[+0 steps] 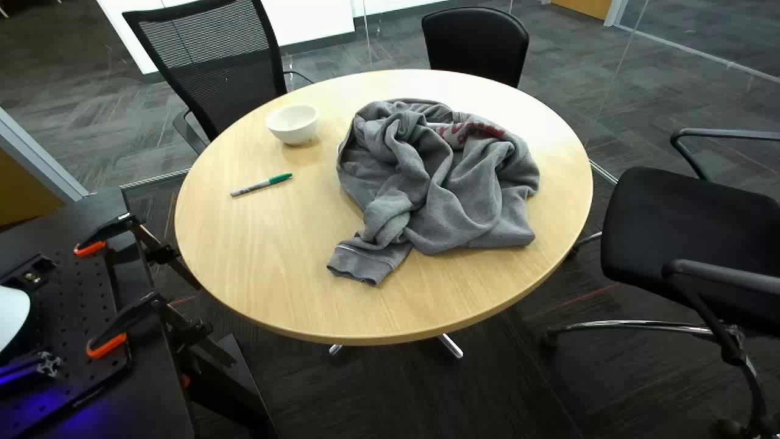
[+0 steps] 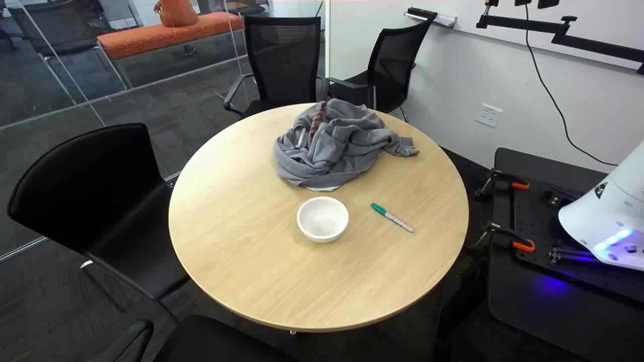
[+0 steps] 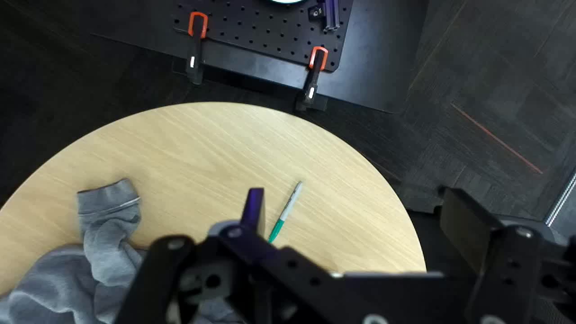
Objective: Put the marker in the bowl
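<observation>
There is one marker (image 1: 262,185), one bowl (image 1: 293,125) and one grey sweatshirt (image 1: 451,183), all resting on one surface (image 1: 268,262). The marker lies on its side outside the bowl, near the edge that faces a black stand (image 2: 533,322); its green cap points inward, its grey end toward that edge. The white bowl stands upright, near the marker but apart from it. The sweatshirt, marked with red, lies in a crumpled heap apart from both, one sleeve stretched toward the stand's side.

The wrist view shows one gripper (image 3: 353,200), its two fingers (image 3: 465,229) spread wide apart. The marker appears in the gap between them, down on the surface.

Two clamps (image 3: 195,49) with orange pads sit at the stand's edge, on one perforated plate (image 3: 270,38). The arm's white base (image 2: 616,206) rises beside them, lit blue.

The surface is round, pale, grained wood, its edge one unbroken curve; metal feet (image 1: 453,346) show beneath. In an exterior view four black chairs (image 2: 284,58) stand near it, one cut off by the frame. Dark carpet (image 1: 402,390) covers the floor. A black cable (image 2: 551,94) hangs before a pale wall (image 2: 453,90) with one socket plate (image 2: 488,115). Beyond a glass wall (image 2: 63,65) stands one orange bench (image 2: 146,40).
</observation>
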Tool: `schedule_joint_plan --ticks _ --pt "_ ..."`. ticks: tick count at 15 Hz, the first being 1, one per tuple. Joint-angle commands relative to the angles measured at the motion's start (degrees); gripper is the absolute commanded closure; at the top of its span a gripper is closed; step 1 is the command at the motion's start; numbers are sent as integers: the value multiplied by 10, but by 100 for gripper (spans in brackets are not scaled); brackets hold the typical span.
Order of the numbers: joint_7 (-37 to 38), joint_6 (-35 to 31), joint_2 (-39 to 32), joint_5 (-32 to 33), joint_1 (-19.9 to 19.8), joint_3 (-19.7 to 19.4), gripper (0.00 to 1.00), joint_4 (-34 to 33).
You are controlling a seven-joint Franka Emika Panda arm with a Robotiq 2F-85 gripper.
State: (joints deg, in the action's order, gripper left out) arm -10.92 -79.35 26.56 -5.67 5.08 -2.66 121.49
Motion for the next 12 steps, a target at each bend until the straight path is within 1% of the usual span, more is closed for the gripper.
schedule_joint_plan --ticks 1,7,12 --pt "-3 2 -1 -2 -9 7 0 -2" --pt "-3 2 -1 -2 -9 7 0 -2" --pt "14 -41 11 -12 -9 14 0 26"
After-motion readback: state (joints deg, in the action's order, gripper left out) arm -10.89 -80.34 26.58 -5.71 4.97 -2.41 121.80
